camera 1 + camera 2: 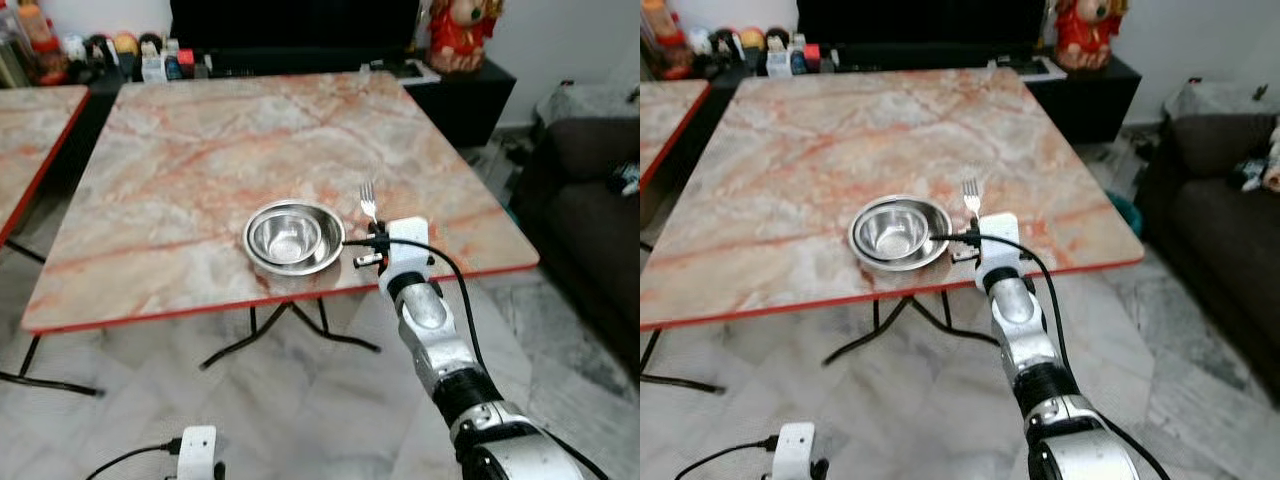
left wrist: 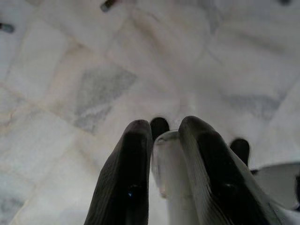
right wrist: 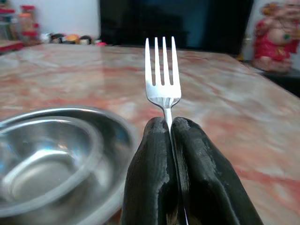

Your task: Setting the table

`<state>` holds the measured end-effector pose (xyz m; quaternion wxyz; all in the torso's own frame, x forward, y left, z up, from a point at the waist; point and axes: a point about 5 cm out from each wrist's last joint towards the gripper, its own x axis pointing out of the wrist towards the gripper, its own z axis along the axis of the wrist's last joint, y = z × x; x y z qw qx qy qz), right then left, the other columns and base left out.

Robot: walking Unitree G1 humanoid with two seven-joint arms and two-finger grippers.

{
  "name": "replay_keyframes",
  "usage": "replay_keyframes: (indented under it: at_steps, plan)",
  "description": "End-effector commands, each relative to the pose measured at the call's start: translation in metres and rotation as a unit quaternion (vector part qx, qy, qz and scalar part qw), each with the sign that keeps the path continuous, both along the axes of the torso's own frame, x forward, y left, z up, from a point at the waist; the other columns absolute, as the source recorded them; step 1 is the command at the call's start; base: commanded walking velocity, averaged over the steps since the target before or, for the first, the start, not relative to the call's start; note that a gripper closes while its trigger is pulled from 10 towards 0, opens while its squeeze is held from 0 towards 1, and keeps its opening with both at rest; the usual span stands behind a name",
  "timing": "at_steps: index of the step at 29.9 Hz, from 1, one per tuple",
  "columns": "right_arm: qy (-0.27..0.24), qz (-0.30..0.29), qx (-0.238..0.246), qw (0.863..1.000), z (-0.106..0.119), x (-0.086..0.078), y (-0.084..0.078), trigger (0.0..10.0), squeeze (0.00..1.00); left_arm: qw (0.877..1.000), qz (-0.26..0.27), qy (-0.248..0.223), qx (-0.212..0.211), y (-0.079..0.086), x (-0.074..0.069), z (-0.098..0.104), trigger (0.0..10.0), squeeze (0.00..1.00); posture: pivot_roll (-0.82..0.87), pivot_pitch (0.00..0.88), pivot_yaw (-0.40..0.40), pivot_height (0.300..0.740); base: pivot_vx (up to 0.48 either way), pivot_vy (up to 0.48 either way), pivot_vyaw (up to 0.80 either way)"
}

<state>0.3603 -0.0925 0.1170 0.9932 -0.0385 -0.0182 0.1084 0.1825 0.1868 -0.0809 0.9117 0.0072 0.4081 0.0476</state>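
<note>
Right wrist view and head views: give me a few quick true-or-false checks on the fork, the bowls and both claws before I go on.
1. The right claw is shut on the silver metal fork. True.
2. The fork's tines point down into the bowl. False: they point away from the claw, over the table, beside the bowl.
3. Two round stainless steel bowls sit nested near the front edge of the pink marble-pattern table. True.
4. The left claw is working above the table. False: it hangs low over the pale tiled floor.
5. The fork lies flat on the table. False: the right claw holds it.
</note>
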Motion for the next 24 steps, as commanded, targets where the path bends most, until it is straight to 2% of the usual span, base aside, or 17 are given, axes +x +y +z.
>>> replay_keyframes:
  at_steps: [1, 8, 13, 24]
  plan:
    - [-0.018, 0.013, -0.002, 1.000, 0.0092, 0.0019, 0.0084, 10.0, 0.00, 1.000, 0.008, 0.011, 0.005, 0.0055, -0.0064, -0.0026, 10.0, 0.00, 0.07, 0.093, -0.055, 0.740, 0.319, 0.000, 0.57]
    - [-0.019, 0.017, -0.003, 1.000, 0.0093, 0.0017, 0.0082, 10.0, 0.00, 1.000, 0.009, 0.011, 0.005, 0.0053, -0.0062, -0.0026, 10.0, 0.00, 0.07, 0.093, -0.055, 0.740, 0.320, 0.000, 0.56]
    - [-0.017, 0.019, 0.003, 1.000, 0.0088, 0.0014, 0.0084, 10.0, 0.00, 1.000, 0.009, 0.011, 0.005, 0.0050, -0.0064, -0.0027, 10.0, 0.00, 0.07, 0.091, -0.057, 0.740, 0.307, 0.000, 0.00]
    - [-0.018, 0.022, 0.002, 1.000, 0.0095, 0.0019, 0.0088, 10.0, 0.00, 1.000, 0.012, -0.007, 0.005, 0.0050, -0.0016, 0.0004, 10.0, 0.00, 0.07, 0.087, -0.058, 0.740, 0.000, 0.000, 0.00]
